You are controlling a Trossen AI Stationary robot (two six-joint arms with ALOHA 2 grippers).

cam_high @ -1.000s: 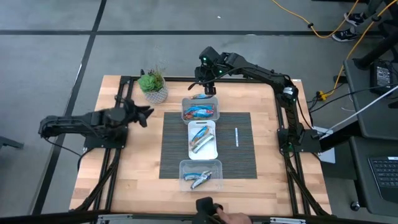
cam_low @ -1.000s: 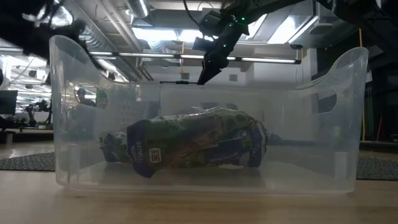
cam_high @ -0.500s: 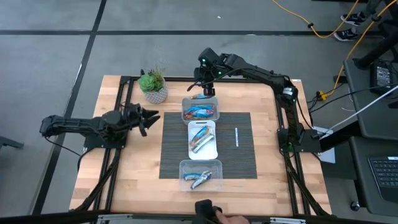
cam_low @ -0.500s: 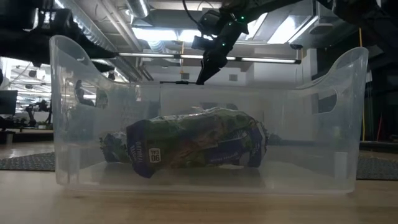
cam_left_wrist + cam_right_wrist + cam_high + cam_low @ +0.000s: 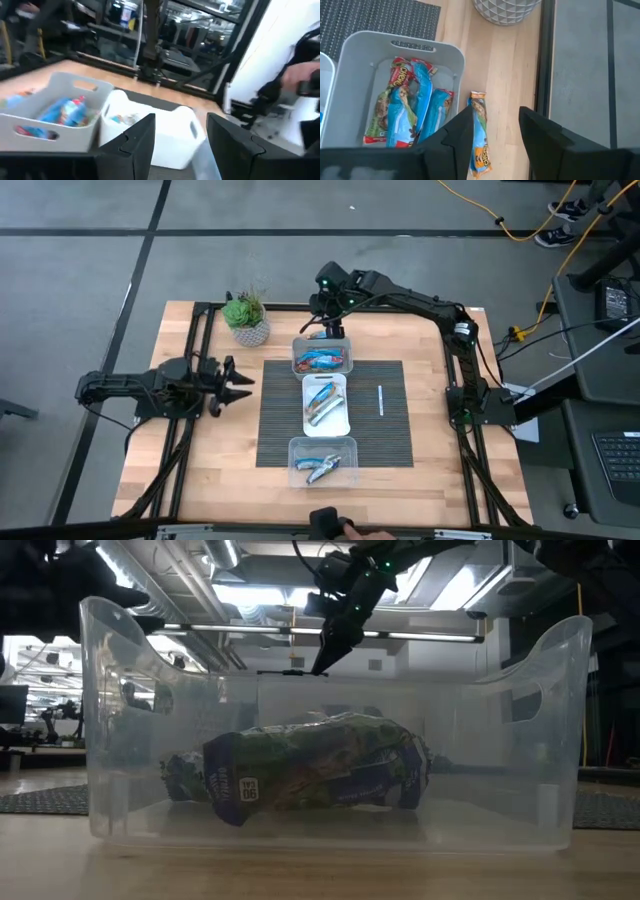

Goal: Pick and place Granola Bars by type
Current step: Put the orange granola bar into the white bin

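Observation:
Granola bars in blue and red wrappers fill the far tub (image 5: 322, 360) (image 5: 395, 100). Others lie in the middle tub (image 5: 325, 402) and the near tub (image 5: 322, 462) (image 5: 320, 775). One blue and orange bar (image 5: 479, 131) (image 5: 322, 335) lies flat on the wood just beyond the far tub. My right gripper (image 5: 495, 137) (image 5: 330, 328) (image 5: 330, 650) hovers open above that bar, with a finger on either side and clear of it. My left gripper (image 5: 180, 145) (image 5: 240, 380) is open in the air left of the mat, facing the tubs.
A potted plant (image 5: 246, 318) (image 5: 506, 10) stands at the far left of the table, close to the loose bar. A thin white stick (image 5: 380, 400) lies on the dark mat (image 5: 385, 435) right of the tubs. The table's far edge runs just past the right gripper.
My left gripper has swung toward the table's near edge and a little toward the mat, staying open. My right gripper has shifted slightly over the loose bar. The bars and tubs have kept still.

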